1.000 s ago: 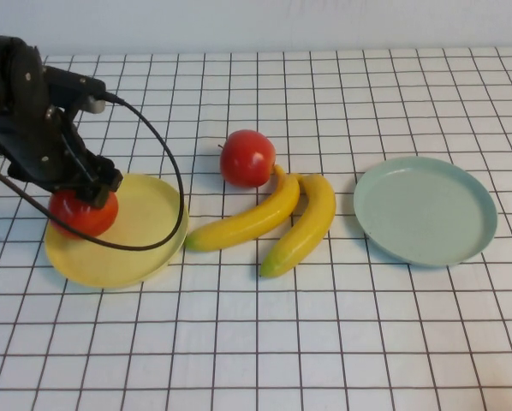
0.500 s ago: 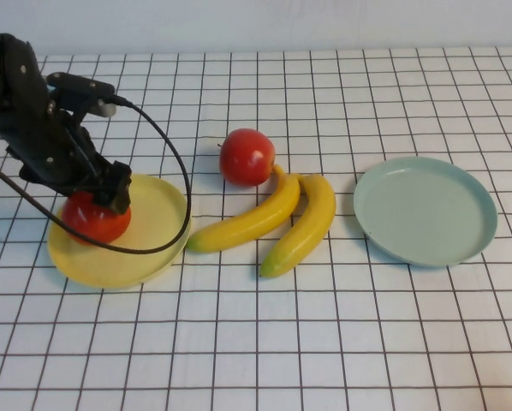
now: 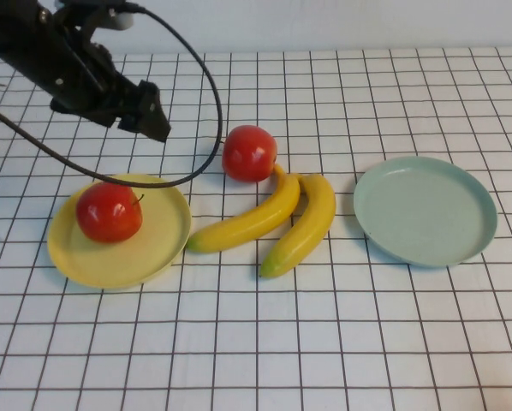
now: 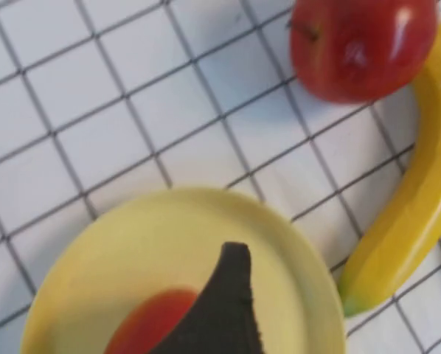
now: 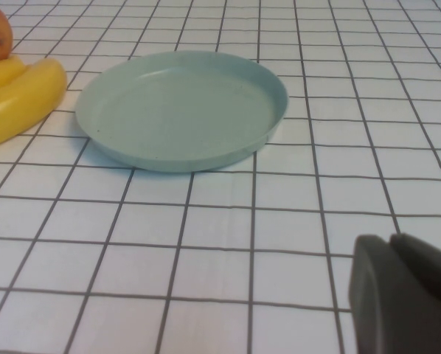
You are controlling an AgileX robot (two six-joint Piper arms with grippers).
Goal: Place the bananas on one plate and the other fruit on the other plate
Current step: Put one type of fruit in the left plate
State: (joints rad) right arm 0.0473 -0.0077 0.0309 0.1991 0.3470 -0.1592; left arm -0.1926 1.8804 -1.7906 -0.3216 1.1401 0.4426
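One red apple (image 3: 109,211) lies on the yellow plate (image 3: 157,224) at the left. The second apple (image 3: 249,153) sits on the table behind the two bananas (image 3: 252,221) (image 3: 303,227), touching one of them. The pale blue-green plate (image 3: 425,210) stands bare at the right. My left gripper (image 3: 151,120) is open and empty, raised above the table behind the yellow plate. In its wrist view one dark finger (image 4: 224,310) overlaps the plate's apple (image 4: 150,324). My right gripper (image 5: 394,247) is shut and empty, low over the table near the blue-green plate (image 5: 180,107); it is out of the high view.
A white cloth with a dark grid covers the table (image 3: 324,342). The left arm's black cable (image 3: 211,94) loops over the yellow plate's far rim, close to the second apple. Open cloth lies in front of the plates and bananas.
My left gripper has let go of the apple onto the yellow plate, then risen and moved back and to the right. The plate has shifted slightly. The second apple has shifted slightly back; the bananas have not moved.
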